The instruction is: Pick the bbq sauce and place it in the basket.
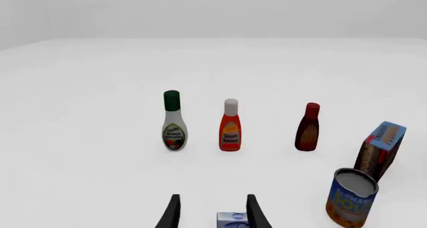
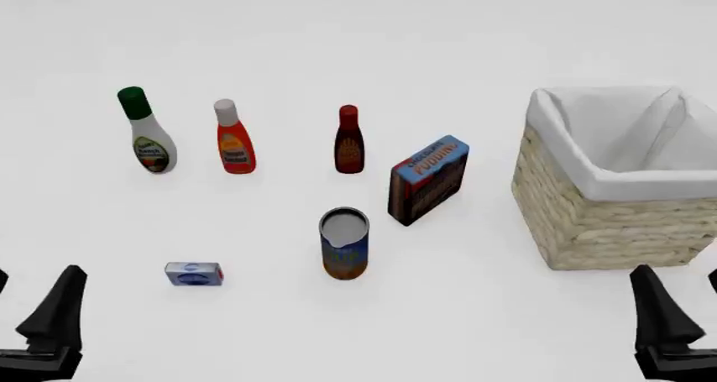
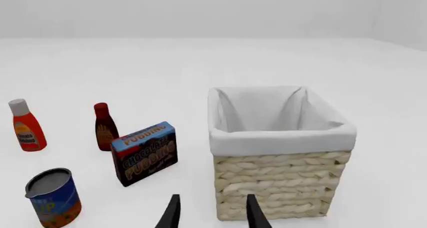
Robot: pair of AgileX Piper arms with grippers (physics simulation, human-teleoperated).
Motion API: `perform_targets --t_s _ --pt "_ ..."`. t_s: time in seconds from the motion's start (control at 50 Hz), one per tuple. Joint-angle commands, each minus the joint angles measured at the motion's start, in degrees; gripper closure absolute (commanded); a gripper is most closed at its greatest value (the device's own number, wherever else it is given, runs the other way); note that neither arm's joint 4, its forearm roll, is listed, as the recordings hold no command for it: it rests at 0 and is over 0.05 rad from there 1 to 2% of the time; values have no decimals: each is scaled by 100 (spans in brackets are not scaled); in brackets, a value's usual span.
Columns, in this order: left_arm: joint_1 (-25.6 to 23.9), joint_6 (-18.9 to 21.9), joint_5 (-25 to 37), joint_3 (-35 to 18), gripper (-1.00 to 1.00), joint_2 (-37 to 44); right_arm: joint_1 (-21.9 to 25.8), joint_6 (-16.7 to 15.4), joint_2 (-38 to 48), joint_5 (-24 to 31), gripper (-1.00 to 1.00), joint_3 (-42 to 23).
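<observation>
The bbq sauce (image 2: 348, 140) is a small dark reddish-brown bottle with a red cap, standing upright mid-table; it also shows as the bbq sauce (image 1: 308, 128) and the bbq sauce (image 3: 103, 128). At the right stands the basket (image 2: 594, 222), woven, white-lined and with nothing inside, seen close up as the basket (image 3: 280, 178). My left gripper (image 2: 36, 274) is low at the near left, open and holding nothing, its fingers spread in its wrist view (image 1: 213, 198). Open too is my right gripper (image 2: 676, 273), at the near right just in front of the basket (image 3: 213, 198). Both are far from the bottle.
A white bottle with a green cap (image 2: 147, 134) and an orange-red bottle with a white cap (image 2: 233, 138) stand left of the sauce. A pudding box (image 2: 428, 179) sits between sauce and basket, and a can in front of the sauce. A small blue box (image 2: 194, 274) lies near the left gripper.
</observation>
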Motion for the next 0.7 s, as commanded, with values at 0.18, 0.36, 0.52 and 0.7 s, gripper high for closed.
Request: perform_targets --t_s 0.18,0.36,0.52,0.7 --pt "-3 -10 -9 -18 -100 31 34 -11 80 -38 -100 -26" --pt "-8 -18 -10 -18 -100 30 47 -63 133 10 -100 -25" --pt "-12 -25 -11 -17 -100 29 141 -104 191 197 -100 -291" --pt "-15 -28 -11 -17 -100 28 385 -202 616 285 -100 -873"
